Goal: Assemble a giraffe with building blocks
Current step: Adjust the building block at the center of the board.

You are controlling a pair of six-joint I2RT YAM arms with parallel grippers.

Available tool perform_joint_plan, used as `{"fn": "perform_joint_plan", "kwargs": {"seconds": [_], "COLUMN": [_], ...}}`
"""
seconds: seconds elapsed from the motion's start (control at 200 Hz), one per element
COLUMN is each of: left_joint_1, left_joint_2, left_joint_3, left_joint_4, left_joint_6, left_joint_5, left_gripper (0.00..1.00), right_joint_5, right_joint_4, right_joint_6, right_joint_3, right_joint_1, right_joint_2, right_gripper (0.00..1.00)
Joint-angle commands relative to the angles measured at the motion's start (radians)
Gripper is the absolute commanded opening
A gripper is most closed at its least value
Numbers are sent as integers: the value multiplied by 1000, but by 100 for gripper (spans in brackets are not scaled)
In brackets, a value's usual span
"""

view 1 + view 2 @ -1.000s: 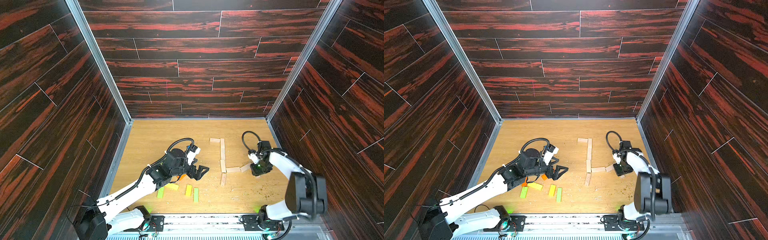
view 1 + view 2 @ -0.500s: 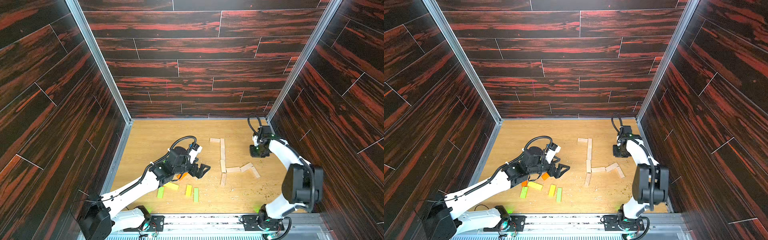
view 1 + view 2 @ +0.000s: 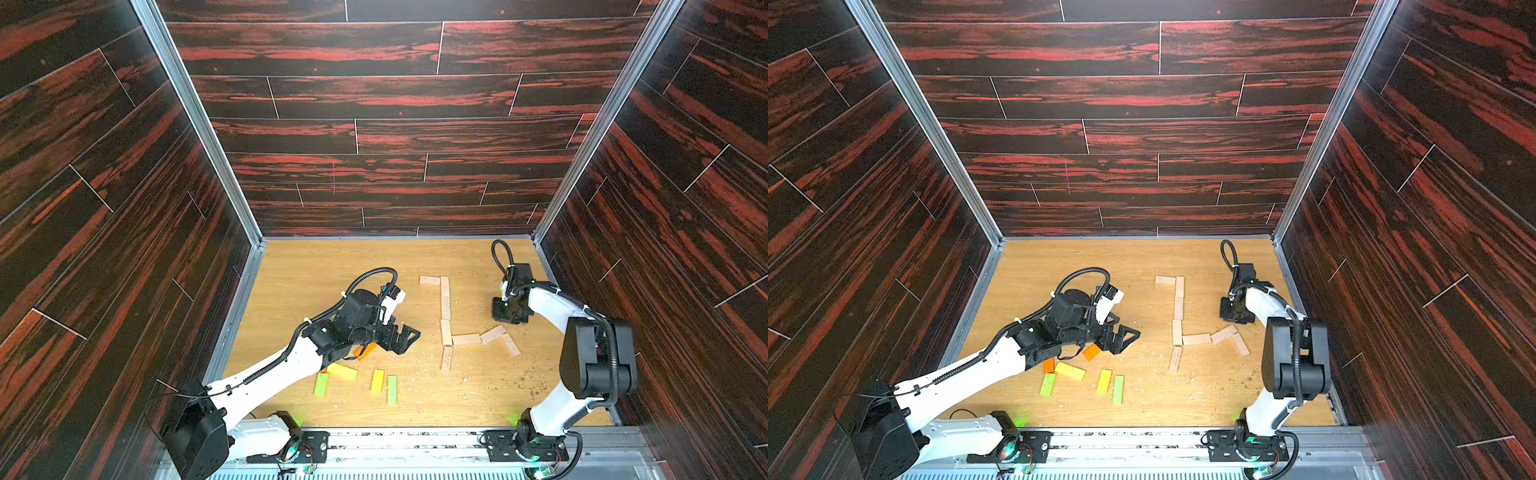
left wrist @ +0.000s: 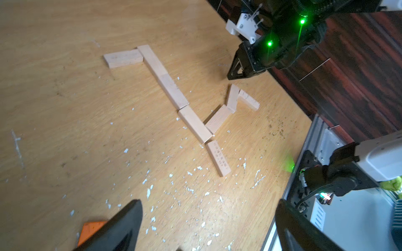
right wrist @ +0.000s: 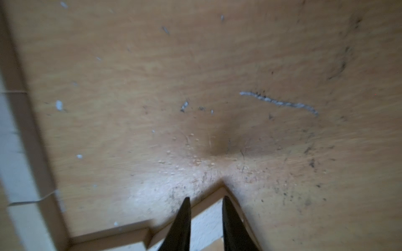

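Pale building blocks lie flat in an L-shaped figure: a head block [image 3: 429, 280], a neck column [image 3: 444, 297] [image 3: 1178, 297], a body row [image 3: 466, 339] with two skewed blocks [image 3: 493, 333] at its right end, and one leg [image 3: 446, 358]. My right gripper [image 3: 505, 316] [image 3: 1231, 313] [image 5: 205, 200] hovers just behind that skewed end, shut and holding nothing. My left gripper [image 3: 405, 340] [image 3: 1123, 338] [image 4: 206, 228] stands wide open over bare floor left of the figure, an orange block [image 3: 1091, 351] [image 4: 91, 230] just beside it.
Green [image 3: 321, 384] and yellow [image 3: 343, 371] blocks lie loose near the front, under and beside the left arm. Another orange one [image 3: 1049, 365] lies under the left forearm. White chips litter the wooden floor [image 3: 332, 270]. Dark walls enclose three sides.
The right gripper has moved away from the skewed pale blocks, drawn back behind them and closed. The left arm has shifted slightly toward the figure, still open.
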Motion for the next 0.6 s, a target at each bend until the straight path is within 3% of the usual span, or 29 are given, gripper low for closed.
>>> {"fn": "perform_joint_plan", "kwargs": {"seconds": [0.0, 0.596], "left_joint_1": [4, 2], "left_joint_2": [6, 0], "left_joint_3": [33, 38], "left_joint_4": [-28, -52], "left_joint_6": [-6, -12], "left_joint_5": [-15, -27], "left_gripper": [98, 98], "right_joint_5": [-19, 43], "right_joint_4": [53, 93], "right_joint_6": [13, -9], "right_joint_3": [-9, -93], "right_joint_1": [7, -4], "right_joint_2": [33, 33], "right_gripper": [28, 29]}}
